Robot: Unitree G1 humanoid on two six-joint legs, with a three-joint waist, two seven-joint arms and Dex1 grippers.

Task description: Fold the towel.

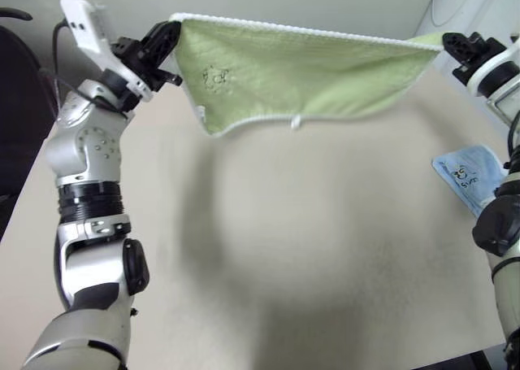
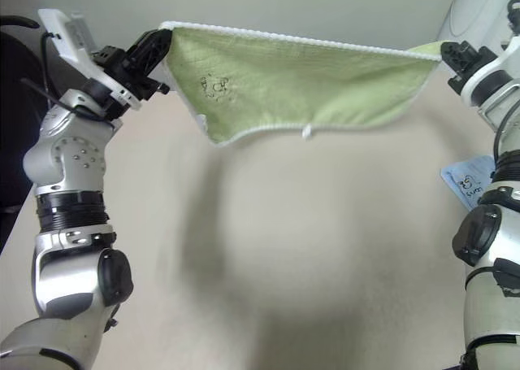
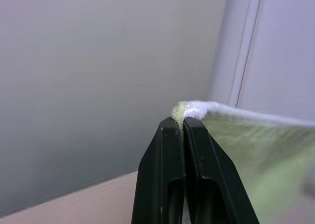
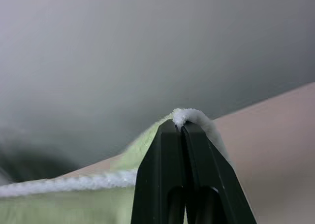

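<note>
The light yellow-green terry towel (image 1: 309,73) with white stitched edging is held stretched in the air between the two pincers, well above the beige desk (image 1: 284,264). The left pincer (image 3: 183,121) is clamped on one top corner, the right pincer (image 4: 181,124) on the other. The cloth hangs below them, apparently doubled, so one fold seems made; laying it down and folding again is judged left. A small pale blue cloth (image 1: 471,175) lies on the desk below the right pincer.
</note>
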